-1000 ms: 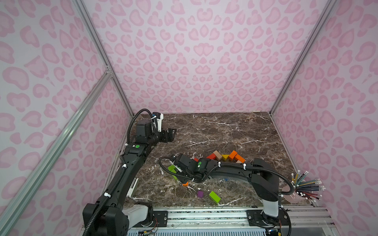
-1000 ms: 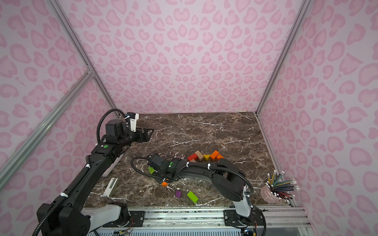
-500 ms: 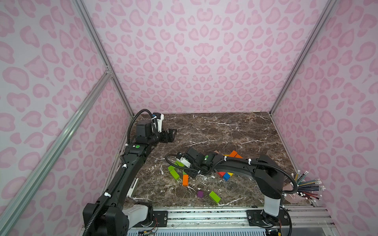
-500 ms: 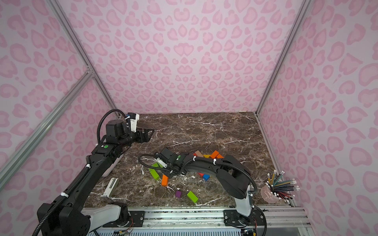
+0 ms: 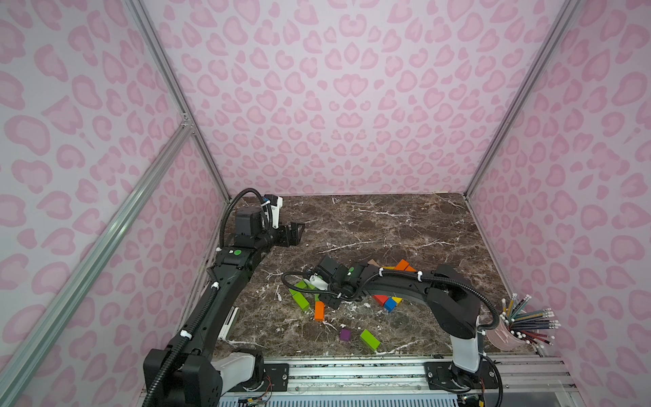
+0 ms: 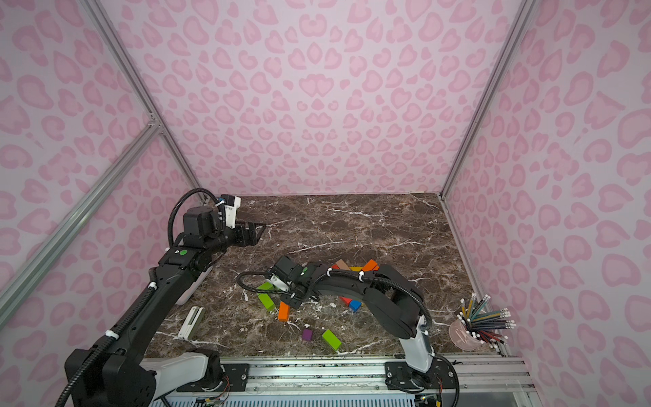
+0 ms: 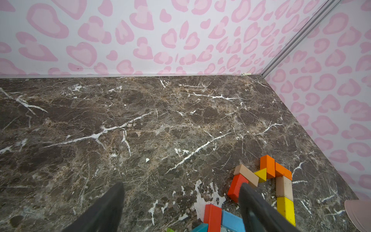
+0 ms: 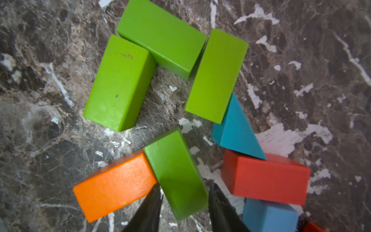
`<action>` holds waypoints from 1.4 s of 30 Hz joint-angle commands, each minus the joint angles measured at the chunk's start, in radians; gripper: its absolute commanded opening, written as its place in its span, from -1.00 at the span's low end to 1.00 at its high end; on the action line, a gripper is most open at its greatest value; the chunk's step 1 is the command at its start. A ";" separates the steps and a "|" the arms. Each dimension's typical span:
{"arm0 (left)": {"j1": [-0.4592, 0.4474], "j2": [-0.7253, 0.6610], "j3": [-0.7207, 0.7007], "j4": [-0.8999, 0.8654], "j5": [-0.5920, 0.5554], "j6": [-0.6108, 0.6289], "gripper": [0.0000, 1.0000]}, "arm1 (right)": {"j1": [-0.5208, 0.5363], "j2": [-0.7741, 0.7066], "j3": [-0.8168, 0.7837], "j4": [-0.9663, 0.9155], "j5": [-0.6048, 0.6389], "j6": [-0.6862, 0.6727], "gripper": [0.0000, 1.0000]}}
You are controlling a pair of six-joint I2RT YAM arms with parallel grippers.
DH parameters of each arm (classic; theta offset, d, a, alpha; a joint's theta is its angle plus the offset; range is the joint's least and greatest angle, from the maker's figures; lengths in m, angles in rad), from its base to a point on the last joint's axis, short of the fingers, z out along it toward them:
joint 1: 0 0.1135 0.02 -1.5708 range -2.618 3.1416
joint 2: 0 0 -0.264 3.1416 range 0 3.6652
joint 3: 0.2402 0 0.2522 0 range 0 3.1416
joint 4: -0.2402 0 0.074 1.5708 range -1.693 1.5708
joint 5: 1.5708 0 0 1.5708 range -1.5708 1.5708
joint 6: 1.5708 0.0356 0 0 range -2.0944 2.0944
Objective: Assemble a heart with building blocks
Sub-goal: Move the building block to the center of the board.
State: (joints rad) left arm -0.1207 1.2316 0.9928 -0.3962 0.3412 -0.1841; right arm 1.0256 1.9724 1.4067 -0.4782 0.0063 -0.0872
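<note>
On the marble tabletop [image 5: 387,225], the right claw [image 8: 183,186] pinches a green block [image 8: 174,168] touching an orange block [image 8: 114,184], near centre-left. The left claw [image 7: 180,185] hangs spread, empty. Next, probably, lift and carry the block rightward to the half-built heart [image 7: 246,174].

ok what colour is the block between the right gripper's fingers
Green; the block shows best in the right wrist view.

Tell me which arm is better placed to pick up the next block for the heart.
Right. The right gripper brackets the dark green block touching the orange block; the left gripper hangs open off to the left, away from the blocks.
</note>
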 commanded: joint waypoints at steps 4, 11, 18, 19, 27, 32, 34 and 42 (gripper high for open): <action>0.001 0.003 0.001 0.055 0.005 0.011 0.82 | 0.001 0.021 0.023 -0.005 0.016 -0.029 -0.13; 0.001 0.003 0.001 0.054 0.004 0.011 0.82 | 0.001 0.031 0.027 -0.008 -0.002 -0.035 -0.11; 0.000 0.002 0.001 0.054 0.002 0.011 0.82 | 0.016 0.007 -0.014 -0.001 -0.010 -0.014 -0.22; 0.001 0.002 0.001 0.054 0.004 0.011 0.83 | 0.017 0.001 -0.026 0.004 -0.008 -0.007 -0.23; 0.002 0.000 0.001 0.054 0.007 0.012 0.82 | 0.041 -0.088 -0.162 0.042 0.005 0.088 -0.32; 0.000 -0.004 0.001 0.056 0.012 0.012 0.82 | 0.033 -0.134 -0.237 0.044 0.058 0.224 -0.34; 0.001 -0.004 0.001 0.056 0.013 0.011 0.82 | 0.034 -0.158 -0.269 0.051 0.062 0.278 -0.34; 0.002 -0.003 0.001 0.060 0.025 0.008 0.82 | 0.047 -0.229 -0.342 0.039 0.102 0.445 0.01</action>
State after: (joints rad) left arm -0.1200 1.2312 0.9928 -0.3962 0.3515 -0.1822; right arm 1.0706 1.7645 1.0779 -0.4133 0.0864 0.2703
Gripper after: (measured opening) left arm 0.912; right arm 0.476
